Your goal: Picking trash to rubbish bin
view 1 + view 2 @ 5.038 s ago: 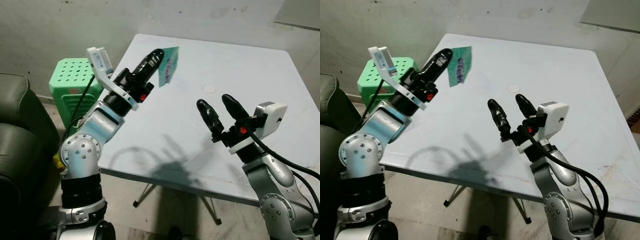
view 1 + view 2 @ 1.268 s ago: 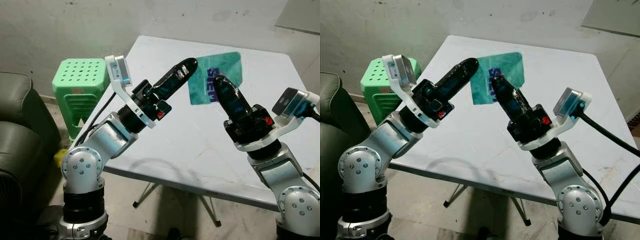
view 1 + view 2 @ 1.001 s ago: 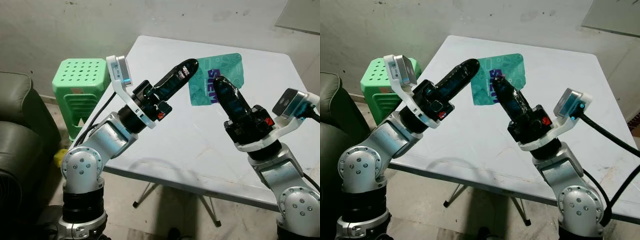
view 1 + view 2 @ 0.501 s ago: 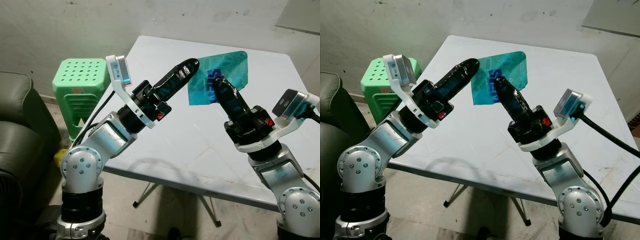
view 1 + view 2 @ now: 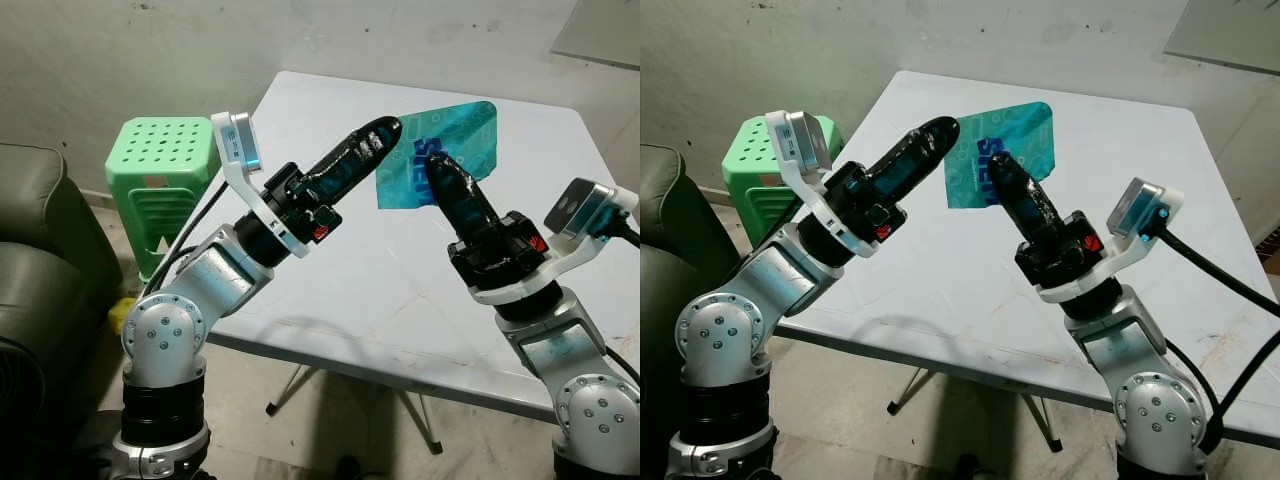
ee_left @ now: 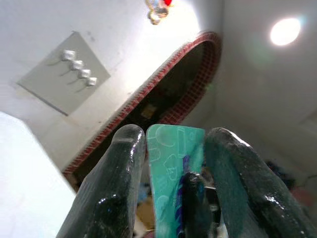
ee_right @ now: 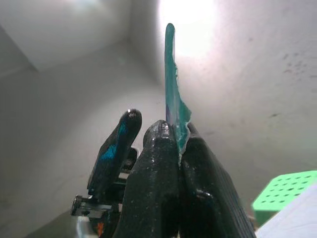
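Teal wrapper (image 5: 437,153) is up in the air over the white table (image 5: 485,310), flat face toward the head camera, held by the right hand only. Right hand (image 7: 177,144) has it: fingers (image 7: 153,168) pressed together with the wrapper's lower edge pinched between them, sheet standing edge-on above the tips in the right wrist view. Right arm comes up from lower right, forearm angled up and toward the robot's left, wrist camera block out to the side. Left hand (image 6: 176,148) sits at the wrapper's left edge, arm raised from lower left and pointing up-right; in the left wrist view its fingers (image 6: 116,183) are spread apart with the wrapper showing in the gap between them, not clamped on it. Whether a left fingertip touches the sheet, can't tell. Print on wrapper: dark blue/purple block letters, partly covered by the right hand, not readable; faint lighter pattern on the teal. Green perforated plastic stool (image 5: 165,165) stands on the floor beside the table on the robot's left; dark sofa arm (image 5: 40,260) at far left.
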Available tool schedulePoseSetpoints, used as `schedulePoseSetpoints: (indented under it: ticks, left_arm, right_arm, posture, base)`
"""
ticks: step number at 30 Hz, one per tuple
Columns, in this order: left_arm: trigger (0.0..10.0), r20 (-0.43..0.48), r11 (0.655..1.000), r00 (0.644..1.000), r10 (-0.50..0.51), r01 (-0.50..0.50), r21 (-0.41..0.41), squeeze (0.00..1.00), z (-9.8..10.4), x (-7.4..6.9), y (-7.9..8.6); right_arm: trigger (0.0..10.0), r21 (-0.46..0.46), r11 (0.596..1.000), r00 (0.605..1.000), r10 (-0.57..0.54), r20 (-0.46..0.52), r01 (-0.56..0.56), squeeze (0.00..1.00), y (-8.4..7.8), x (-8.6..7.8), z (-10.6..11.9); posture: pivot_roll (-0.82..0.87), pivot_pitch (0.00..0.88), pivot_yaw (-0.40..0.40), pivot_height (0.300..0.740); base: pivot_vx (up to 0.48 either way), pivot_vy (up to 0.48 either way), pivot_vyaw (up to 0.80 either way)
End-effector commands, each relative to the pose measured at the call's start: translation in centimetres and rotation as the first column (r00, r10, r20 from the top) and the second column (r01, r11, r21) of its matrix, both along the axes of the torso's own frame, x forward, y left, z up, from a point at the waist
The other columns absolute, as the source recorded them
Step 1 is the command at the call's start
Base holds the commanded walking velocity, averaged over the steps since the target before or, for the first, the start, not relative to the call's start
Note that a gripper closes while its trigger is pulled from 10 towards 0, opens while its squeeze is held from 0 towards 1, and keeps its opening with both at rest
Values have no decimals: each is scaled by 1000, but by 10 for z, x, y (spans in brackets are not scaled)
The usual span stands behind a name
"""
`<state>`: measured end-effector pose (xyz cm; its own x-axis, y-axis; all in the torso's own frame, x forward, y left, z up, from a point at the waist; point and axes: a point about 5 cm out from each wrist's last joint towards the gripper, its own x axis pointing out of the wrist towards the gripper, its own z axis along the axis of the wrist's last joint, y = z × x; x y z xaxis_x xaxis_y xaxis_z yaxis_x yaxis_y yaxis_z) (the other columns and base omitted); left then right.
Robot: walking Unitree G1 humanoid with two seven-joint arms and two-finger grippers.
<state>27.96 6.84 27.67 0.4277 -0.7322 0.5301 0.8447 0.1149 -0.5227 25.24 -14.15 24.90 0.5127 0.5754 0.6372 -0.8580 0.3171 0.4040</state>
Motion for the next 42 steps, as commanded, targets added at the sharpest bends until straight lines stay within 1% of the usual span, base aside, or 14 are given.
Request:
schedulePoseSetpoints:
  ticks: [1,8,11,14,17,19,20,21,22,23,24,29,30,42]
  left_arm:
    - [10000,-17,996,997,78,-77,46,1000,-7,7,3]
    - [10000,-93,949,948,305,-294,116,1000,-23,33,25]
    - [10000,-113,882,882,457,-434,182,1000,-30,46,43]
    - [10000,-30,746,779,626,-587,315,1000,-37,57,60]
    - [10000,56,653,725,687,-649,391,1000,-39,61,69]
    - [10000,56,653,725,687,-649,391,1000,-39,61,69]
    - [10000,209,472,627,750,-730,494,541,-42,67,77]
    - [10000,291,391,586,756,-761,518,0,-43,70,79]
    - [10000,338,338,562,755,-775,533,0,-46,71,81]
    - [10000,338,338,562,755,-775,533,0,-46,71,81]
    - [10000,421,246,521,742,-796,553,0,-50,74,80]
    - [10000,481,224,521,705,-807,546,0,-56,71,73]
    - [10000,485,225,518,705,-811,539,0,-60,68,71]
    - [10000,478,243,504,719,-827,507,0,-87,45,70]
  right_arm:
    - [0,-8,996,996,-86,-20,86,0,-8,5,-1]
    - [0,-108,921,919,-385,-91,375,0,-30,28,-11]
    - [0,-180,851,852,-515,-92,494,0,-42,36,-15]
    - [0,-292,754,778,-627,-50,589,0,-48,42,-19]
    - [0,-354,689,734,-679,-10,632,0,-51,45,-22]
    - [0,-354,689,734,-679,-10,632,0,-51,45,-22]
    - [0,-413,624,697,-716,38,664,0,-52,49,-26]
    - [0,-446,587,681,-729,71,676,0,-52,51,-28]
    - [0,-464,563,669,-738,92,684,0,-52,53,-30]
    - [0,-464,563,669,-738,92,684,0,-52,53,-30]
    - [0,-479,567,677,-732,81,670,0,-50,55,-36]
    - [0,-519,546,681,-725,102,658,0,-45,55,-49]
    - [10000,-539,531,677,-729,103,654,0,-43,54,-57]
    - [10000,-506,425,556,-820,137,751,0,-45,35,-72]
  posture:
    - [-67,103,-45,740]
    - [-70,94,-38,740]
    - [-67,90,-36,740]
    - [-60,88,-37,740]
    - [-54,88,-42,740]
    - [-54,88,-42,740]
    - [-48,93,-47,740]
    - [-46,93,-48,740]
    - [-46,93,-48,740]
    - [-46,93,-48,740]
    - [-46,94,-48,740]
    - [-47,91,-45,740]
    - [-47,88,-44,740]
    - [-49,58,-35,740]
  base:
    - [0,0,0]
    - [0,0,0]
    - [0,0,0]
    - [0,0,0]
    - [0,0,0]
    - [0,0,0]
    - [0,0,0]
    - [0,0,0]
    - [0,0,0]
    - [0,0,0]
    - [0,0,0]
    - [0,0,0]
    - [0,0,0]
    - [0,0,0]
